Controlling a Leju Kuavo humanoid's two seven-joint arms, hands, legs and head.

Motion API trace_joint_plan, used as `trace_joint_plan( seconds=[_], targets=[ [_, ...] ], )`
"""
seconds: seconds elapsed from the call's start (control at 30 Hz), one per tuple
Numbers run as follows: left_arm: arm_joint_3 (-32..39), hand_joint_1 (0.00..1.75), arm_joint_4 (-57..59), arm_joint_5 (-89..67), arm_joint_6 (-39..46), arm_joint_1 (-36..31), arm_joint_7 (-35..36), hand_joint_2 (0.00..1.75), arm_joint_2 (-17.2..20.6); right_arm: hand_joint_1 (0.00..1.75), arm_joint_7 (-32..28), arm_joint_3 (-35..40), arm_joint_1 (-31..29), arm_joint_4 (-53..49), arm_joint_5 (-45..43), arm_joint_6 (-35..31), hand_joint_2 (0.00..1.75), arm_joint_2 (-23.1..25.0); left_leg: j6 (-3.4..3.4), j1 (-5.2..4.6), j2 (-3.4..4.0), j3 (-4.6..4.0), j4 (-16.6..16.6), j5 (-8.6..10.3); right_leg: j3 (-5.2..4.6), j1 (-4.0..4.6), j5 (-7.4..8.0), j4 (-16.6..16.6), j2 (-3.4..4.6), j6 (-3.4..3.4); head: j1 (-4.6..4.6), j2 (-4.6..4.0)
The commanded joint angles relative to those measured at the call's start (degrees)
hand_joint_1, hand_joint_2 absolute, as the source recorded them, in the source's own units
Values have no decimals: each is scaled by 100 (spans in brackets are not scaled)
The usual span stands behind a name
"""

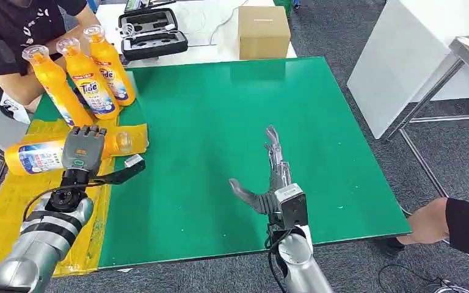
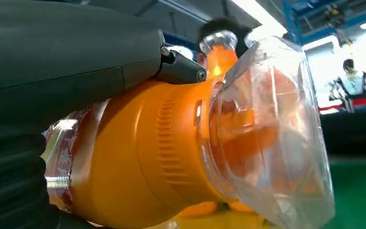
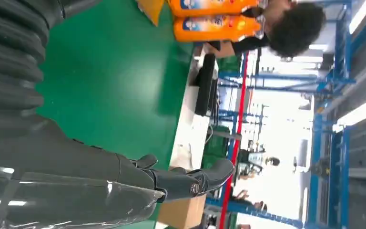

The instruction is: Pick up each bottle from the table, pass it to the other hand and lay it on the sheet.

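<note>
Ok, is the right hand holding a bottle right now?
No, in the head view the right hand hovers over the green table with fingers spread and nothing in it.

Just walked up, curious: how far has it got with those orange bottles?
One bottle is held above the yellow sheet, with the left hand gripping it. The right hand hangs open over the green table. Three bottles stand upright at the table's far left, not yet laid down.

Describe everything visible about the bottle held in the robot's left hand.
The held bottle is orange plastic with a white-and-blue label and a clear cap. It is held on its side above the yellow sheet, cap toward the green mat. The left hand is over its middle, fingers across the body.
</note>
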Motion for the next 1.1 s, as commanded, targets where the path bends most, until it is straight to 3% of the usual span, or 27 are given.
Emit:
trace_joint_plan(
  seconds=[0.03,0.1,0.33,0.37,0.4,0.43,0.93,1.1],
  targets=[
    [769,175,1339,-127,15,-70,-488,175,-349,0,36,-67,-238,411,-7,109,175,-98,-5,2,11,61,-2,-23,58,5,-17,-5,1,-10,2,0],
    [1077,175,1493,70,15,-22,-814,175,-543,0,47,-52,-280,526,-24,119,175,-74,-4,1,0,50,-2,-17,49,4,-16,-6,-9,-9,0,0],
    [1221,175,1599,131,15,-20,-917,175,-688,0,51,-39,-305,604,-25,126,175,-67,-1,1,-2,25,-3,-8,25,2,-7,-7,-6,-4,2,0],
    [1364,159,1644,232,15,-4,-1015,175,-767,0,68,-38,-316,641,-22,115,175,-62,-2,2,-1,35,-2,-13,35,3,-11,-6,-8,-6,0,0],
    [1396,54,1649,198,15,9,-977,175,-803,0,73,-36,-323,660,-20,111,175,-62,-1,-1,-1,23,-4,-7,22,1,-6,-7,-6,-4,0,0],
    [1418,3,1680,167,15,7,-930,175,-814,0,79,-34,-328,673,-18,109,175,-61,-3,1,-6,48,-1,-18,50,4,-18,-5,-15,-8,2,0],
    [1579,0,2161,63,15,-88,-754,175,-815,0,111,-3,-385,758,-2,79,175,-51,-4,1,1,57,-5,-9,56,3,-7,-7,-2,-7,2,0],
    [1895,0,1950,349,15,-60,-1039,175,-899,0,124,-11,-368,753,3,41,175,-59,-4,1,-1,62,-4,-9,63,3,-7,-7,-3,-7,0,0]
  ],
)
